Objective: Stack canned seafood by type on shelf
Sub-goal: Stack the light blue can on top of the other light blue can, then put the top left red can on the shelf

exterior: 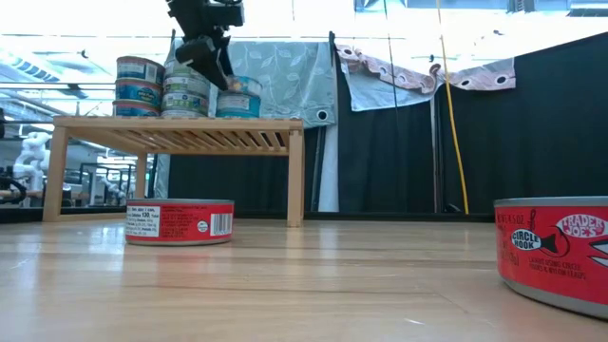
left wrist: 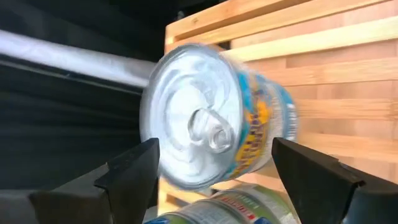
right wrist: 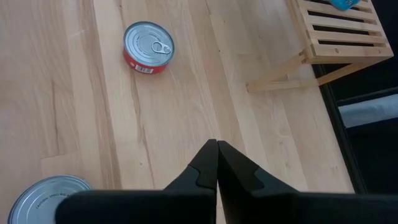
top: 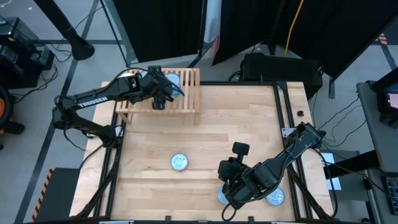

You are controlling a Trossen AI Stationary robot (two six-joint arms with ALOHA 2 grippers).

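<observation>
Left gripper [top: 166, 89] over the slatted shelf [top: 186, 99] at the bench's [top: 249, 137] far left corner, jaws apart around a blue-labelled tin [left wrist: 214, 118], pull-tab facing the wrist camera; contact hard to judge, label print blurred. Stacked tins [exterior: 163, 87] on the shelf. Red-labelled tin [exterior: 180, 221] mid-bench towards the near edge, side print showing "130". Another red tin [exterior: 560, 252] by the near right corner reading "TRADER JOE'S" and "CIRCLE HOOK". Right gripper [right wrist: 216, 163] near that corner, jaws together, empty.
</observation>
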